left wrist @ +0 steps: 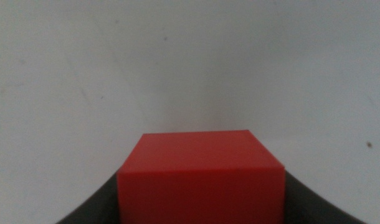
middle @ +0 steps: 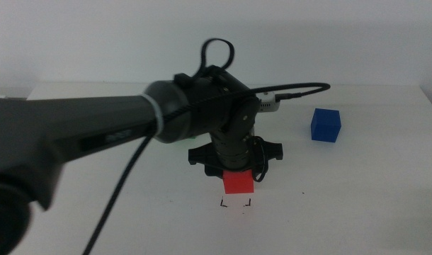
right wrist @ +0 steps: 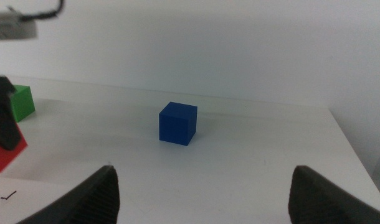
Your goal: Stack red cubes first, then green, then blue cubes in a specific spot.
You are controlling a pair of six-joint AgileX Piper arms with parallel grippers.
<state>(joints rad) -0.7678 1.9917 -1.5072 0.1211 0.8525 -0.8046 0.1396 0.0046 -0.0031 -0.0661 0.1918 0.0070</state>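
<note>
My left gripper (middle: 239,173) is shut on the red cube (middle: 239,183), which fills the space between its jaws in the left wrist view (left wrist: 201,180). The cube is held a little above the table, near the two black corner marks (middle: 236,204). The blue cube (middle: 326,125) stands alone at the right, also centred in the right wrist view (right wrist: 177,123). The green cube (right wrist: 20,102) shows in the right wrist view, behind the left gripper (right wrist: 3,127), and as a sliver under the arm in the middle view. My right gripper (right wrist: 205,199) is open with nothing between its jaws, well short of the blue cube.
The left arm (middle: 95,127) and its cable (middle: 124,191) cross the left half of the white table (middle: 357,198). The table's right edge (right wrist: 355,155) lies a little beyond the blue cube.
</note>
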